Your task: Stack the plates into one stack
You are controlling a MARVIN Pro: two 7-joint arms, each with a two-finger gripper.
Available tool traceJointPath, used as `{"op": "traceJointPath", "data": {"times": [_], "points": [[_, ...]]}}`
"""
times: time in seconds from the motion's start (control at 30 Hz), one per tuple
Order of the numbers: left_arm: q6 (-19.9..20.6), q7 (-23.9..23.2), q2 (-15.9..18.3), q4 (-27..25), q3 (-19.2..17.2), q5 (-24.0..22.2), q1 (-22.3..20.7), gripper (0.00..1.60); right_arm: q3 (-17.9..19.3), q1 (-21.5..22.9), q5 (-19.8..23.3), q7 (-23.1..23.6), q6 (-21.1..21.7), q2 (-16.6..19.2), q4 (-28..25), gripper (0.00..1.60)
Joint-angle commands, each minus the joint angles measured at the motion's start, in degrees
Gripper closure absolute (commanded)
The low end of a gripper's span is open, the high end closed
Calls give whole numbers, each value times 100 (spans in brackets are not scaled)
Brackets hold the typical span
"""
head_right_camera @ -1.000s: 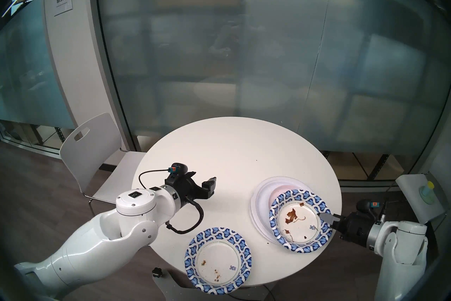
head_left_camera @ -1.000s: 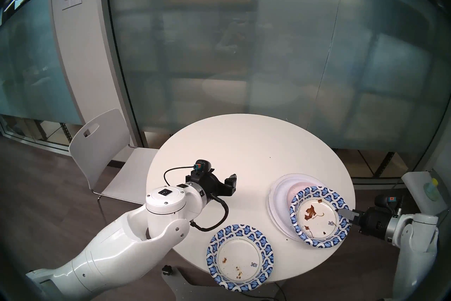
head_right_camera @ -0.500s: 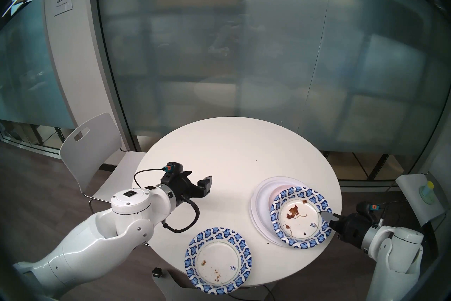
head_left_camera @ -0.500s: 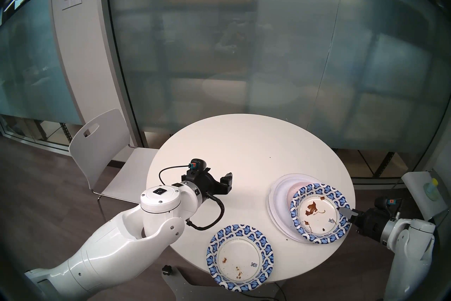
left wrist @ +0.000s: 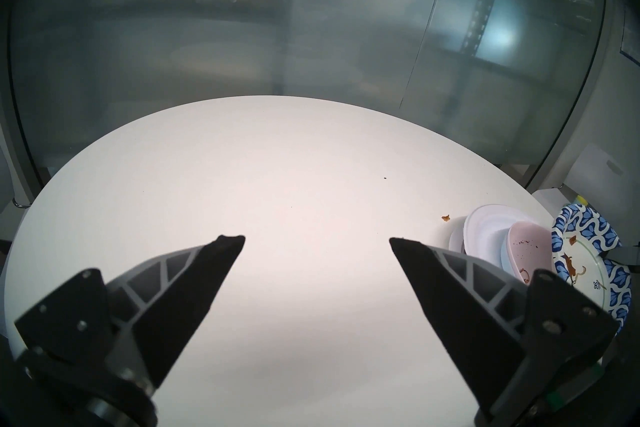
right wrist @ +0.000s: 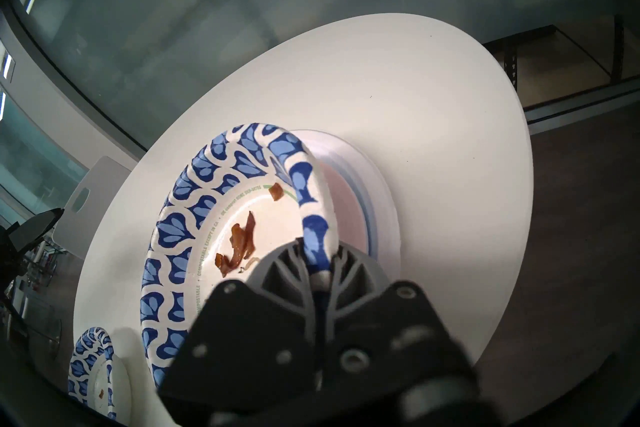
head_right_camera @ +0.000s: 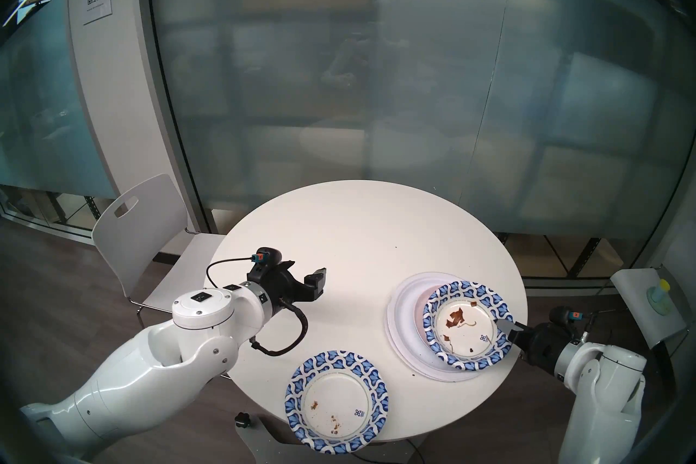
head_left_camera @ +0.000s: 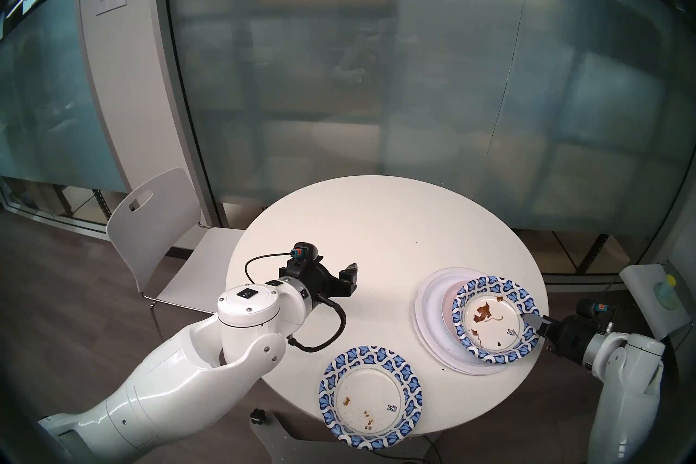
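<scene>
My right gripper [head_left_camera: 534, 322] is shut on the right rim of a blue-and-white patterned plate [head_left_camera: 493, 320] soiled with brown scraps. It holds the plate over the stack, off-centre toward the right. The wrist view shows the fingers [right wrist: 277, 263] pinching the rim [right wrist: 317, 242]. The stack has wide white plates [head_left_camera: 429, 305] below, then a pale blue rim [right wrist: 369, 218] and a pink plate [head_left_camera: 450, 295]. A second patterned plate [head_left_camera: 371, 397] lies at the table's front edge, overhanging it. My left gripper [head_left_camera: 339, 263] is open and empty over the table's left part [left wrist: 317, 239].
The round white table [head_left_camera: 376, 222] stands before a frosted glass wall. A white chair [head_left_camera: 150, 226] is at its left. A small stand with a bottle [head_left_camera: 664, 292] is at the right, behind my right arm. A crumb [left wrist: 445, 217] lies by the stack.
My right gripper has carried the patterned plate away from me, further over the stack. My left arm has drawn back a little to the left, still open.
</scene>
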Motion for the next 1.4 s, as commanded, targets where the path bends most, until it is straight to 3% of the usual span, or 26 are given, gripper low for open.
{"op": "traceJointPath", "data": {"times": [0.0, 0.2, 0.33, 0.53, 0.73, 0.83, 1.23, 1.37], "points": [[-33, -30, -16, -66, -79, -33, -73, 0, -192, 244, -46, 1, -44, 175, -42, 160], [-39, -52, 14, -64, -122, -59, -56, 0, -311, 313, -117, -73, -38, 190, -34, 160], [-54, -77, 50, -64, -168, -76, -36, 0, -384, 323, -195, -123, -53, 216, -17, 112], [-74, -97, 75, -72, -190, -86, -17, 0, -426, 295, -279, -149, -87, 247, -23, 86], [-71, -96, 92, -108, -198, -110, -14, 0, -524, 167, -479, -169, -172, 373, -129, 82], [-72, -89, 98, -122, -200, -117, -13, 0, -495, 140, -490, -132, -164, 376, -223, 60], [-87, -68, 124, -146, -230, -164, -25, 0, -657, -148, -1012, -153, -254, 682, -502, 39], [-95, -62, 132, -144, -233, -177, -29, 0, -778, -267, -1247, -136, -290, 868, -595, 39]]}}
